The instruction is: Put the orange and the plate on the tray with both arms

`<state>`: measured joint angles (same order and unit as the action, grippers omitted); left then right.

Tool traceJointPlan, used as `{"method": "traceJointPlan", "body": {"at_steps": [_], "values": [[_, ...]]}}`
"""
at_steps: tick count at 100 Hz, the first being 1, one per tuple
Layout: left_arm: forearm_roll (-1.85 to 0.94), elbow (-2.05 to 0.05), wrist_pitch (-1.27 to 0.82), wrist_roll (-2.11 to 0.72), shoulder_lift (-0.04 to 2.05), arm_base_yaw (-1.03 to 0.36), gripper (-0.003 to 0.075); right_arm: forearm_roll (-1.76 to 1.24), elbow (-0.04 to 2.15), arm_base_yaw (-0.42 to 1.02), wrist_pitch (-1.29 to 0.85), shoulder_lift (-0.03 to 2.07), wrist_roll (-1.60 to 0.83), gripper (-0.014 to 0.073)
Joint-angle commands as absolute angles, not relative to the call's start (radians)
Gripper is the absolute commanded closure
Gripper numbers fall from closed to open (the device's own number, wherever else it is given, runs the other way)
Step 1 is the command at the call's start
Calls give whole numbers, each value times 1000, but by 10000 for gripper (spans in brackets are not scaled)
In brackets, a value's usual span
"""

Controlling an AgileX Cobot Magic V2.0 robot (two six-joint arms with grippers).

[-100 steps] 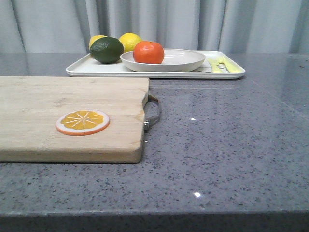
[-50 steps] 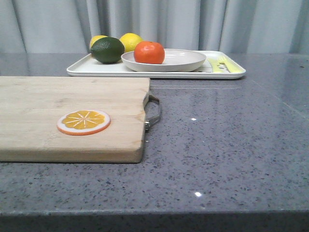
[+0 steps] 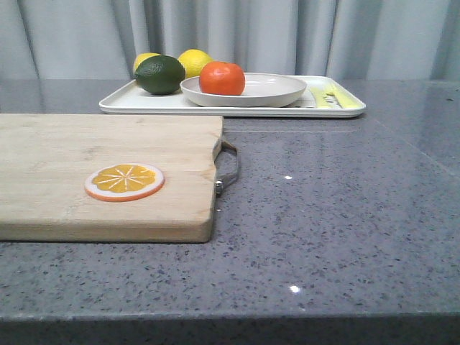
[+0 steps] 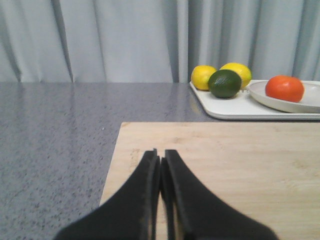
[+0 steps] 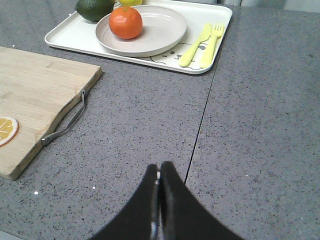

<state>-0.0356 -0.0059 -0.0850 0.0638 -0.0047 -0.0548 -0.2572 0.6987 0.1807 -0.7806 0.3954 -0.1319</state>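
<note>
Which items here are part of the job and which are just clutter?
Job:
- orange, sitting in the plate
- plate, on the tray
- tray

Clutter:
- cutting board
- orange slice on the board
- two lemons
- dark green fruit
- yellow-green fork and knife
</note>
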Motion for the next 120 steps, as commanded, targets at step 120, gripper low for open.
{"method": "traceJointPlan", "body": {"at_steps": [120], "values": [[-48,9,-22,85,-38,5,741,-269,722,179,-704,402,-141,669]]}}
